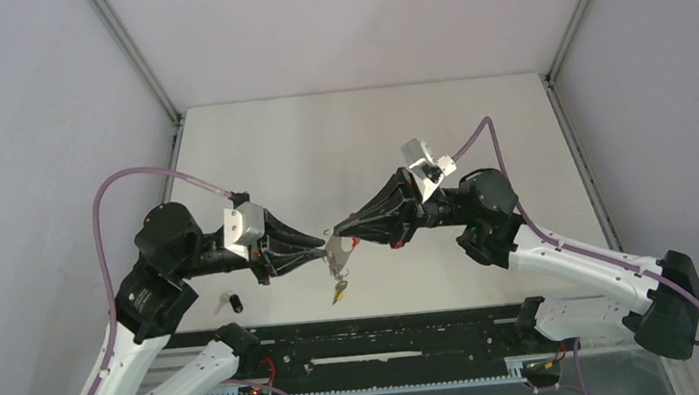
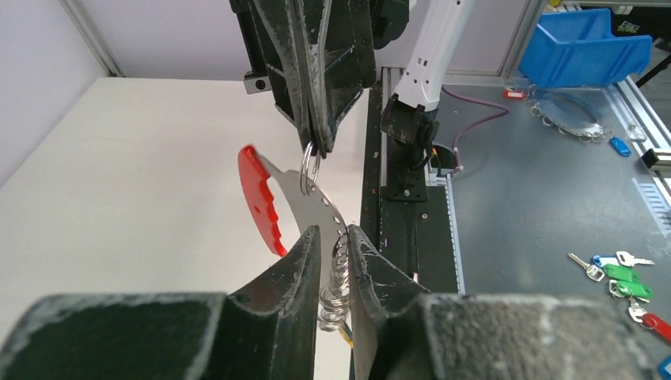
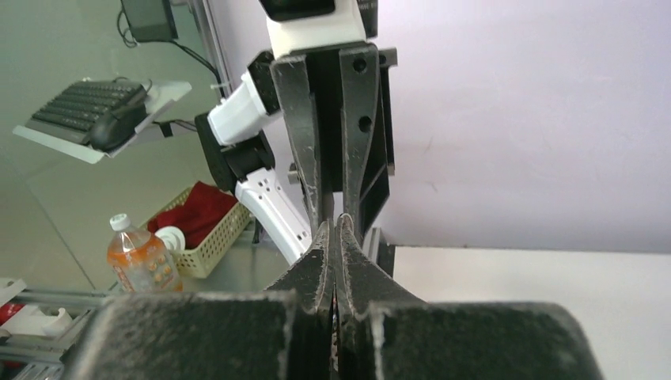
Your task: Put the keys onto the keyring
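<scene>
The keyring (image 1: pixel 339 250), a silver plate with a red band (image 2: pixel 261 198) and a bunch of wire rings (image 2: pixel 336 277), hangs in the air between both grippers. My left gripper (image 1: pixel 324 246) (image 2: pixel 334 233) is closed on the plate and ring bunch from the left. My right gripper (image 1: pixel 334 230) (image 2: pixel 315 146) (image 3: pixel 336 222) is shut on one wire ring (image 2: pixel 310 168) at the plate's upper end. A key with a yellow tag (image 1: pixel 337 292) dangles below the keyring. The key with the black tag (image 1: pixel 230 302) lies on the table near the left arm.
The black rail (image 1: pixel 388 334) runs along the table's near edge. Off the table, a blue bin (image 2: pixel 585 47) and several coloured keys (image 2: pixel 625 277) sit on a metal bench. A bottle (image 3: pixel 142 257) and a basket (image 3: pixel 198 229) stand beyond the left arm.
</scene>
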`<state>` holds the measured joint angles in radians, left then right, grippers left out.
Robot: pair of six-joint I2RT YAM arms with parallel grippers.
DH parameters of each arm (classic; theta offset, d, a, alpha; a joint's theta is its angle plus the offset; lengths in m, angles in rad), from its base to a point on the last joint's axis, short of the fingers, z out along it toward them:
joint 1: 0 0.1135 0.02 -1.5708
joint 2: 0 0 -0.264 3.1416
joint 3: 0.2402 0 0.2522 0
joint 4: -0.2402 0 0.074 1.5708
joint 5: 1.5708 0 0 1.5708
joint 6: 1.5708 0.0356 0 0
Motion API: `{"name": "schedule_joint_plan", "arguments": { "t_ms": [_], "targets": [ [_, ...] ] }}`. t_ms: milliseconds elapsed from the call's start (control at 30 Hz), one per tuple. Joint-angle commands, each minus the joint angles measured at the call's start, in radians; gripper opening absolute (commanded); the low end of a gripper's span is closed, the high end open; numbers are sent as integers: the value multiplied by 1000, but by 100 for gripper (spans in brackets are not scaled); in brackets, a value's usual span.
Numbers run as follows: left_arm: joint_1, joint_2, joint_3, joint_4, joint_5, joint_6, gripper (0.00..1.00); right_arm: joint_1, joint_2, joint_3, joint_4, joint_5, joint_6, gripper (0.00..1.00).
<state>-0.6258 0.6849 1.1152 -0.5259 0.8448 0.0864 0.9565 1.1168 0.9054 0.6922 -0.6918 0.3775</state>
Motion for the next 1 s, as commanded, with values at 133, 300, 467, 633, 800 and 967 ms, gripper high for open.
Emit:
{"name": "schedule_joint_plan", "arguments": {
  "t_ms": [133, 300, 467, 633, 800, 967],
  "targets": [
    [14, -4, -20, 60, 15, -31, 24, 11, 27, -8, 265, -1, 131, 0],
    [37, 0, 9, 63, 31, -48, 29, 3, 31, -10, 273, -38, 150, 0],
    [54, 6, 63, 138, 175, -222, 30, -9, 1, -32, 238, -16, 122, 0],
    [56, 2, 28, 227, 268, -353, 30, -6, 13, -48, 297, -3, 130, 0],
    [110, 22, 44, 219, 304, -321, 24, -10, 9, -48, 306, -13, 141, 0],
    [141, 34, 40, 107, 187, -155, 13, -12, 20, -48, 349, -29, 181, 0]
  ]
}}
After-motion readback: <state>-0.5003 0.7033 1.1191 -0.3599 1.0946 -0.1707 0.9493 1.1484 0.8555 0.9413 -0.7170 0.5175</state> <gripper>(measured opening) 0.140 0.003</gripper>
